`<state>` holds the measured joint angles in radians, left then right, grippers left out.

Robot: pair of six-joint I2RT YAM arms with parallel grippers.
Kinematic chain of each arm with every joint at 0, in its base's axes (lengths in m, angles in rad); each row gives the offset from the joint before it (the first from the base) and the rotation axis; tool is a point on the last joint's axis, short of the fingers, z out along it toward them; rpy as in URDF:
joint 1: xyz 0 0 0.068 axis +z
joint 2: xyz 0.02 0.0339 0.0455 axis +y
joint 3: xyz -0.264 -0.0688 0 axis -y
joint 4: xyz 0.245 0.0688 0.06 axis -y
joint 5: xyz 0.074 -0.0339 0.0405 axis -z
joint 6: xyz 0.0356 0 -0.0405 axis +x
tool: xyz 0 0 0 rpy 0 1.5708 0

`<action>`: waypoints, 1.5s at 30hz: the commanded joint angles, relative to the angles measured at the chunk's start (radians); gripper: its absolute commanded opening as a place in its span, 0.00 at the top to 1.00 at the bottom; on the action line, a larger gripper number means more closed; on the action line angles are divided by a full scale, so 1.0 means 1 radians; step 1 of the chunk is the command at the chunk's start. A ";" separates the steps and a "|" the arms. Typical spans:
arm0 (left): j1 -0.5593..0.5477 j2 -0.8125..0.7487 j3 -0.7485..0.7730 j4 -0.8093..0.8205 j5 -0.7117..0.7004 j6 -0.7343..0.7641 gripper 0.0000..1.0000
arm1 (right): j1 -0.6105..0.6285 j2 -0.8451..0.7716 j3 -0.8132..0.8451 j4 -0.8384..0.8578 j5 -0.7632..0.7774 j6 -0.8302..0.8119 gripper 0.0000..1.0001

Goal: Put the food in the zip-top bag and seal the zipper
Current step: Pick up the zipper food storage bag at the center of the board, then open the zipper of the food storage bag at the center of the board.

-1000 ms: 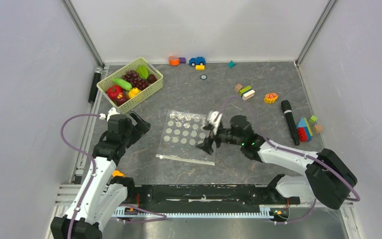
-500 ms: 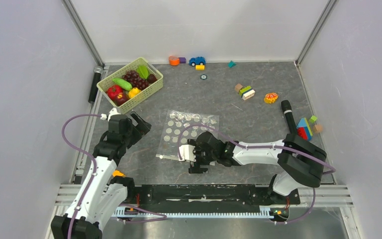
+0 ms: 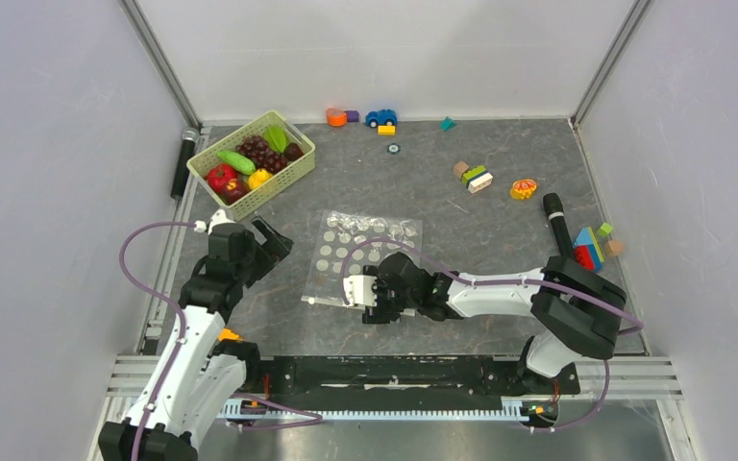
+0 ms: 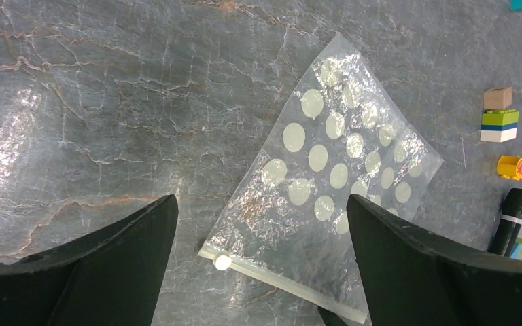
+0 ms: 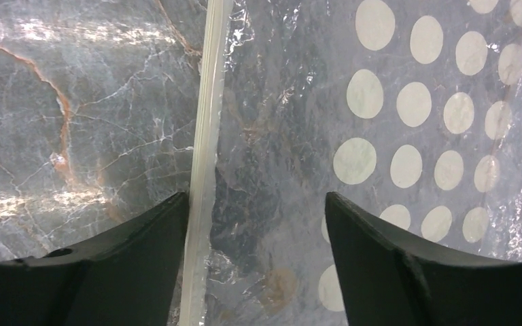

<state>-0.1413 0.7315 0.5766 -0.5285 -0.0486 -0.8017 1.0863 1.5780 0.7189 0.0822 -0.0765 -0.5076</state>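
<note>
The zip-top bag (image 3: 357,252) lies flat and empty mid-table, with the zipper (image 3: 332,304) along its near edge and the white slider tab (image 3: 312,302) at the left end. The food, grapes (image 3: 261,152), cucumber (image 3: 235,160), red (image 3: 221,178) and yellow (image 3: 259,179) pieces, sits in the green basket (image 3: 279,184) at the back left. My right gripper (image 3: 373,300) is open low over the zipper edge; in its wrist view (image 5: 257,197) the zipper (image 5: 204,149) runs beside the left finger. My left gripper (image 3: 274,235) is open and empty left of the bag (image 4: 333,176), with the slider (image 4: 223,262) in its wrist view.
Toy blocks (image 3: 476,177), a blue car (image 3: 381,117) and an orange piece (image 3: 524,188) lie at the back. A black cylinder (image 3: 557,230) and stacked blocks (image 3: 591,250) lie at the right. Another black cylinder (image 3: 184,154) lies by the left wall.
My right arm has come down and turned, and the gripper now sits over the zipper strip. The left arm has barely moved.
</note>
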 commanded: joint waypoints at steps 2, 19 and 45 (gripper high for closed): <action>0.005 -0.016 -0.011 0.023 0.017 -0.012 0.00 | 0.003 0.026 0.032 0.046 0.048 -0.014 0.29; 0.005 -0.016 -0.015 0.023 0.024 -0.016 0.00 | -0.003 0.070 0.057 0.117 0.243 0.046 0.83; -0.335 0.026 -0.075 0.330 0.097 0.012 0.00 | -0.008 -0.121 -0.055 0.442 0.544 0.411 1.00</action>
<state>-0.3752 0.7078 0.4831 -0.2817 0.1749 -0.8013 1.0832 1.4929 0.6281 0.4927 0.4503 -0.1833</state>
